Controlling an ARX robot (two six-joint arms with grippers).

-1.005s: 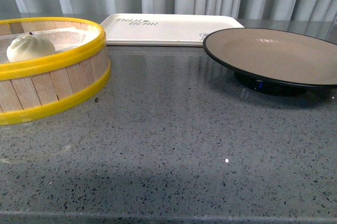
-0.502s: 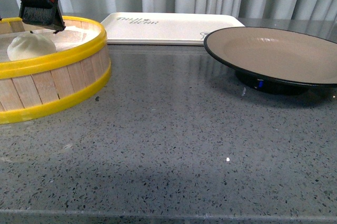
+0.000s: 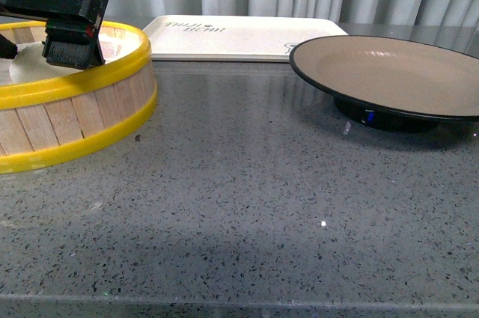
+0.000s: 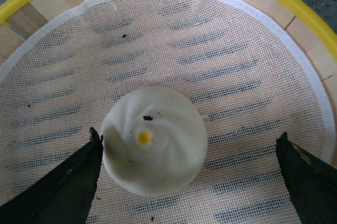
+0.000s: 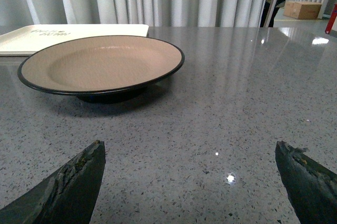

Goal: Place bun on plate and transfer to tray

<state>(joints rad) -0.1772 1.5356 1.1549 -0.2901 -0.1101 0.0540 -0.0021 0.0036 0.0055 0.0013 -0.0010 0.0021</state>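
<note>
Lowered into the slatted steamer (image 3: 90, 82), left gripper (image 4: 188, 135) straddles the pleated bun (image 4: 152, 139), wide open.

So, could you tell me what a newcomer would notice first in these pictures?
Probably the yellow-rimmed steamer basket at the front view's left, where the left tool hangs open astride the white bun on its mesh liner. Next, the wide tan plate, black-rimmed and empty, at the right, with the cream tray behind, between the two.
</note>
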